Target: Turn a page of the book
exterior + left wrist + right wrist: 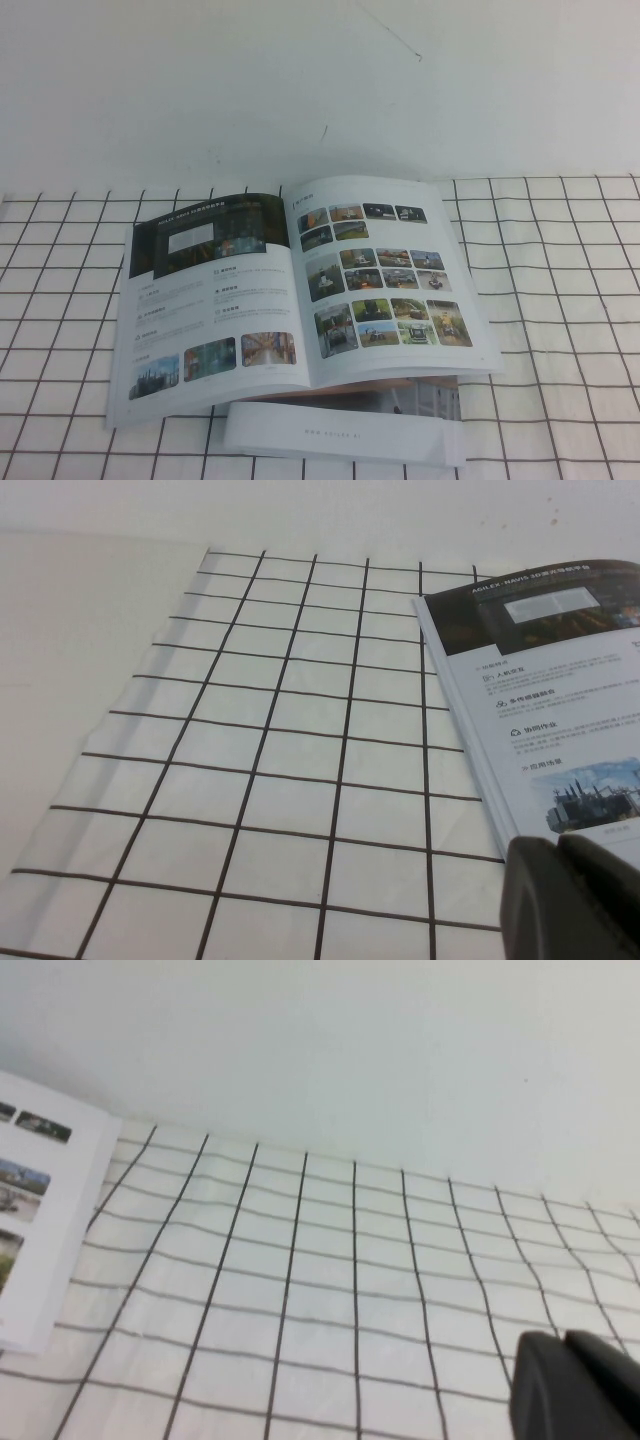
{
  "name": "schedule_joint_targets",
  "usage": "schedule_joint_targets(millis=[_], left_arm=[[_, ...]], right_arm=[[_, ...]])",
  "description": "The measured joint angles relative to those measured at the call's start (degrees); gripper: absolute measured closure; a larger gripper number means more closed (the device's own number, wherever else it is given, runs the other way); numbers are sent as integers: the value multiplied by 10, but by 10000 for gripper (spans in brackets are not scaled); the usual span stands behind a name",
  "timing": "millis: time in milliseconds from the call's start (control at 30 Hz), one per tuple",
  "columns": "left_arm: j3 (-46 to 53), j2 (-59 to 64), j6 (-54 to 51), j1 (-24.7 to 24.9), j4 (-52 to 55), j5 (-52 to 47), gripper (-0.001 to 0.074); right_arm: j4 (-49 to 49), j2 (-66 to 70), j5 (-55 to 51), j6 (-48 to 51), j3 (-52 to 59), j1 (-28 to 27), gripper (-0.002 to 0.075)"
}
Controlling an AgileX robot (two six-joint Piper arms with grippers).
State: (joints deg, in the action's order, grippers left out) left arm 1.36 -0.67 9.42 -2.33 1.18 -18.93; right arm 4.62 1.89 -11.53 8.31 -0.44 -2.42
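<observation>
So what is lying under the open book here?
Under the open book, a booklet with a photo and a white printed band pokes out at its near edge, on the gridded cloth. How far it reaches underneath is covered. Left gripper and right gripper are parked clear.

Both the left gripper and right gripper have dark, matte, rounded fingers.

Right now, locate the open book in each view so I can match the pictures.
High view: the book lies open at centre, on a booklet.
Left wrist view: its dark-banner page fills the right side, above the left gripper.
Right wrist view: only its photo-grid page edge shows; right gripper low.
Shared landmark: the grid-lined cloth.
</observation>
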Motion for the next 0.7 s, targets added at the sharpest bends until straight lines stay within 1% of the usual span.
schedule_joint_targets(millis=[33, 200, 400, 700], left_arm=[[0, 0, 0, 0, 0, 0, 738], [0, 0, 0, 0, 0, 0, 738], [0, 0, 1, 0, 0, 0, 737], [0, 0, 2, 0, 0, 0, 737]], right_arm=[[-5, -9, -3, 2, 11, 0, 728], [-13, -24, -93, 17, 21, 0, 728], [-10, -27, -100, 42, 21, 1, 728], [-10, -27, -100, 48, 21, 6, 728]])
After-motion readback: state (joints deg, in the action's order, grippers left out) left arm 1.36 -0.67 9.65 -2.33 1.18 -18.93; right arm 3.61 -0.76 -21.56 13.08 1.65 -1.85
